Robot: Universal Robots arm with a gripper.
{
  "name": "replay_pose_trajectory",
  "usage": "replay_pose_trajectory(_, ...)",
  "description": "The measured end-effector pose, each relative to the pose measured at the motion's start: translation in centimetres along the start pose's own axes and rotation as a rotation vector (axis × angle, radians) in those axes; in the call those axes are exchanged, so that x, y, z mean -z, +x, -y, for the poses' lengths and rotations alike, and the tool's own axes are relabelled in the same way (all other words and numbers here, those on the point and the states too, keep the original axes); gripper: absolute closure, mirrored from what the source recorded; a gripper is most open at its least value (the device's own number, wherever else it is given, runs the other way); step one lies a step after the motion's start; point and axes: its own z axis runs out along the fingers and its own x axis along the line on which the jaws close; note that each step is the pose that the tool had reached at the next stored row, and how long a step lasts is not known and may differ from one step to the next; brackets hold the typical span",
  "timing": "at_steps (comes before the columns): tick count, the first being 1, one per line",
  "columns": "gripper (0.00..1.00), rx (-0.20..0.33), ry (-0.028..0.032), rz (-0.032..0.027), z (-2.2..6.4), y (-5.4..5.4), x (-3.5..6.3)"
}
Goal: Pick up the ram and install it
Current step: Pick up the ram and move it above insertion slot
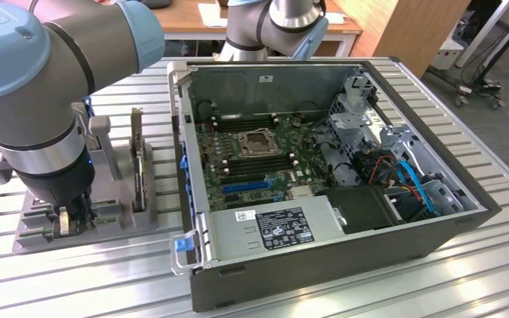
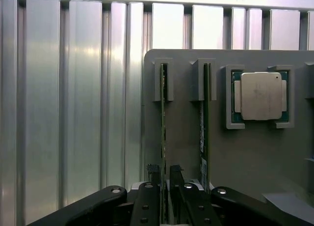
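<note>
The ram (image 2: 163, 118) is a thin green stick standing on edge in a slot of the grey holder (image 2: 245, 152). My gripper (image 2: 163, 174) sits over its middle, one dark finger (image 2: 152, 171) on each side, not yet shut against the board. A second green stick (image 2: 203, 127) stands in the neighbouring slot, just beside the first one. In the exterior view the gripper (image 1: 64, 222) reaches down into the holder (image 1: 34, 238) at that view's left, beside the open computer case (image 1: 325, 265). The motherboard (image 1: 254, 152) lies exposed inside the case.
A silver processor chip (image 2: 260, 96) rests in a pocket of the holder. A tall expansion card (image 1: 137, 159) stands upright between the gripper and the case wall. The power supply (image 1: 277, 228), drive cage (image 1: 360, 112) and cables (image 1: 405, 179) crowd the case. The table is ribbed aluminium (image 2: 73, 113).
</note>
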Motion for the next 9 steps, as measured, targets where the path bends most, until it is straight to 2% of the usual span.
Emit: replay_pose_trajectory(9, 0.77, 0.003, -0.0001, -0.0001, -0.09, 0.0, -0.02)
